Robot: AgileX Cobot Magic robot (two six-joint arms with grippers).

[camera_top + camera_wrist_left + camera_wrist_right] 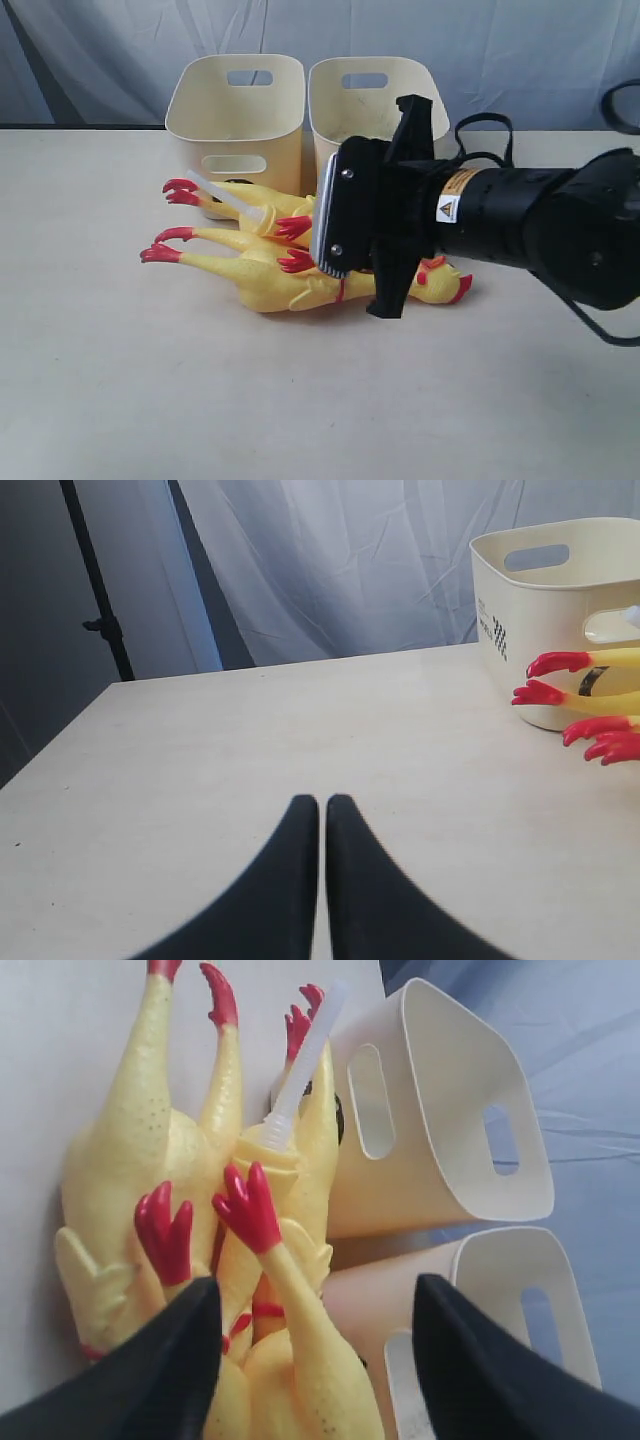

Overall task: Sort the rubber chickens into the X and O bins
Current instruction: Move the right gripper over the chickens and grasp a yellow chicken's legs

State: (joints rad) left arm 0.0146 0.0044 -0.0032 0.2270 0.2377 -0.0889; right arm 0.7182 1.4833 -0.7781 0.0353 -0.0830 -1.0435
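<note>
Three yellow rubber chickens lie piled on the table in front of two cream bins [235, 115] [375, 95]. The front chicken [265, 285] stretches leftward, its red-combed head [445, 285] to the right. A second chicken [250, 205] lies against the left bin. The third chicken [310, 1360] rests on top, red feet [245, 1205] up. My right gripper [315, 1310] hovers open over the pile; that chicken's legs are still beyond its fingers. A dark mark [592, 680] on the left bin is mostly hidden, so X or O is unreadable. My left gripper [322, 802] is shut and empty, over bare table.
A whitish plastic tube [225, 195] sticks out of the pile toward the left bin. The right arm [540, 220] with its looping cable reaches in from the right and covers part of the pile. A grey curtain [120, 50] hangs behind the table.
</note>
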